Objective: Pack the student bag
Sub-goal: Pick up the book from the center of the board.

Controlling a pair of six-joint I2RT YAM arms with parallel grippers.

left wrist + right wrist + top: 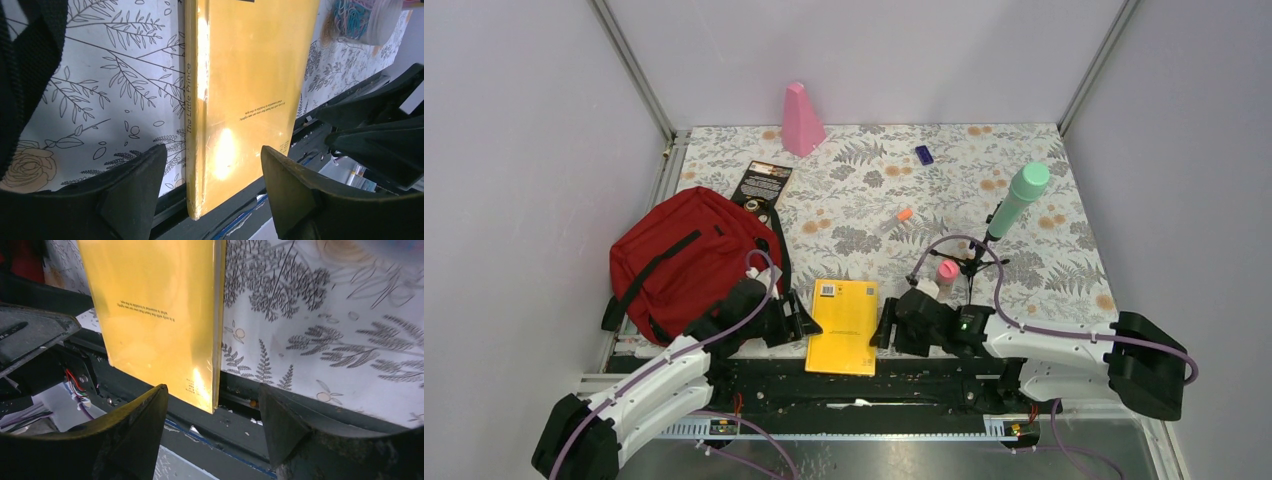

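The dark red backpack (684, 258) with black straps lies at the table's left. A yellow book (844, 325) lies flat at the near edge, its near end overhanging the black rail. My left gripper (802, 322) is open just left of the book, jaws either side of the book's spine corner (197, 200) in the left wrist view. My right gripper (884, 327) is open just right of the book, jaws either side of its near right corner (207, 400). Neither touches it. A black strap (25, 65) shows at the left wrist view's left edge.
A pink cone-shaped object (801, 120) stands at the back. A dark booklet (764, 183), a purple item (924, 154), an orange-tipped pen (894, 220), a mint microphone on a tripod (1014, 205) and a pink-lidded jar (947, 272) lie about. Walls enclose the floral table (1024, 270).
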